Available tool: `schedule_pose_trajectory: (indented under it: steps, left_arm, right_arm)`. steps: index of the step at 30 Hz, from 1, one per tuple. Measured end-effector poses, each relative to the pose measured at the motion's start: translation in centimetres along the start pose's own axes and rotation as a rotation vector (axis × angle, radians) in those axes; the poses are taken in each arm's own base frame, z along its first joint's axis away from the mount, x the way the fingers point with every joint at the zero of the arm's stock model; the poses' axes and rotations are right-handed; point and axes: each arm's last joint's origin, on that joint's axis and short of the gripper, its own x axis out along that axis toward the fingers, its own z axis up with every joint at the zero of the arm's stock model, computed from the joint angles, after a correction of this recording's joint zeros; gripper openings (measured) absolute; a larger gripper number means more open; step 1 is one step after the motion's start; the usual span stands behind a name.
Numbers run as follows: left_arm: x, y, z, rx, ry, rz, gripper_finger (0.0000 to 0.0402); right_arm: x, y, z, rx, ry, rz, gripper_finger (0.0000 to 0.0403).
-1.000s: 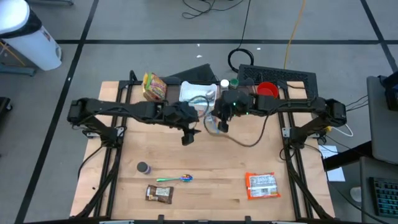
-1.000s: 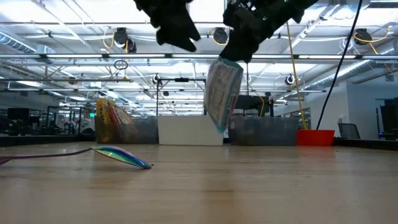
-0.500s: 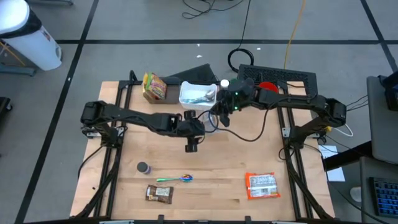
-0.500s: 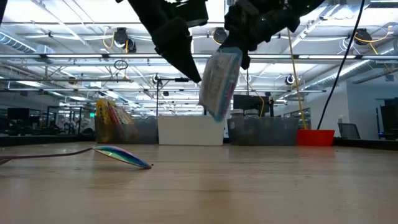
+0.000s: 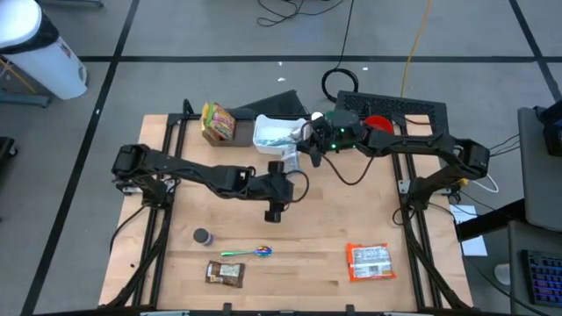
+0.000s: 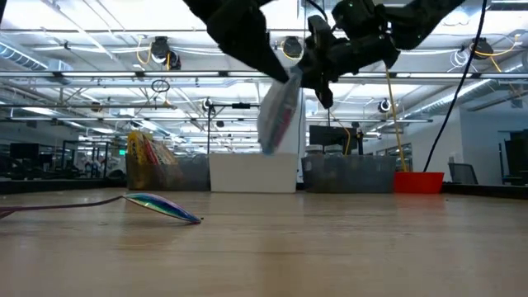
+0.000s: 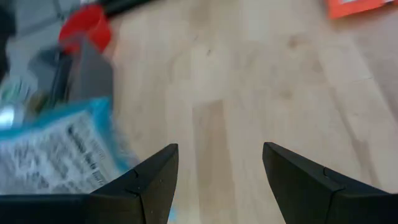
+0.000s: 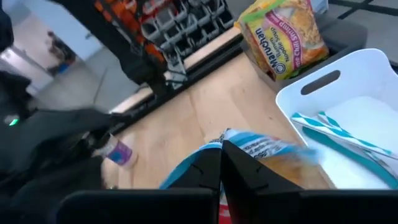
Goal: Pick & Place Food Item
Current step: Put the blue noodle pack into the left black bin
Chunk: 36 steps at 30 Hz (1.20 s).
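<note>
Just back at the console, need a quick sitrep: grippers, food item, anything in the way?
Right gripper shut on blue-and-white food packet, holding it in the air beside the white bin. Left gripper open, empty, mid-table. Nothing blocking the bin.

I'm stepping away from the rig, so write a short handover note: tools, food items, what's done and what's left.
Right tool: shut on the blue-and-white food packet, held in the air beside the white bin at the table's far edge.
Left tool: open, empty, over mid-table.
Noodle pack sits left of the bin. Orange packet and snack bar lie at the near edge.
Done: packet picked up. Left: release it, probably into the bin.
</note>
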Motion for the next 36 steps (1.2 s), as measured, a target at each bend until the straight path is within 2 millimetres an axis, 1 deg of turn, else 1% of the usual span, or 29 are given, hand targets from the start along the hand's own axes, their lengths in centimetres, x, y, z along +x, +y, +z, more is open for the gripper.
schedule_pose_trajectory:
  steps: [4,9,12,18,21,23,25,28,31,33,36]
  left_arm:
    - [-0.2,-0.6,1.0,0.093,-0.097,-0.03,0.0244]
    - [-0.5,-0.7,2.0,0.22,-0.192,0.02,0.0244]
    - [-0.4,-0.6,2.0,0.371,-0.183,0.065,0.0244]
    - [-0.5,-0.5,2.0,0.653,-0.115,0.184,0.0243]
    - [-0.6,-0.8,2.0,0.75,-0.086,0.222,0.0243]
    - [-0.8,-0.9,2.2,0.771,-0.081,0.223,0.0243]
    - [-1.2,-0.5,2.7,0.751,-0.073,0.205,0.0243]
    - [-2.3,0.5,4.0,0.676,-0.11,0.106,0.0243]
    - [-3.1,1.4,4.7,0.629,-0.133,0.005,0.0243]
    - [-3.5,1.8,4.9,0.637,-0.125,-0.016,0.0243]
    - [-3.5,1.8,4.9,0.669,-0.116,-0.023,0.0243]
  right_arm:
    - [0.0,-0.2,-0.5,0.031,-0.045,0.018,0.0]
    - [0.1,0.1,-0.6,0.017,-0.074,-0.006,0.0]
    - [0.2,0.5,-0.6,0.008,-0.079,0.023,0.0]
    - [0.3,0.9,-0.9,0.004,-0.023,0.109,0.0]
    - [0.3,0.8,-1.2,0.005,0.023,0.128,0.0]
    - [0.3,0.8,-1.4,0.005,0.052,0.153,0.0]
    - [0.3,0.8,-1.6,0.002,0.069,0.157,0.0]
    - [0.3,1.0,-1.8,-0.001,0.099,0.189,0.0]
    - [0.6,1.4,-2.1,-0.022,0.109,0.216,0.0]
    - [0.7,1.5,-2.4,-0.021,0.129,0.229,0.0]
    - [0.7,1.7,-2.4,-0.032,0.148,0.29,0.0]
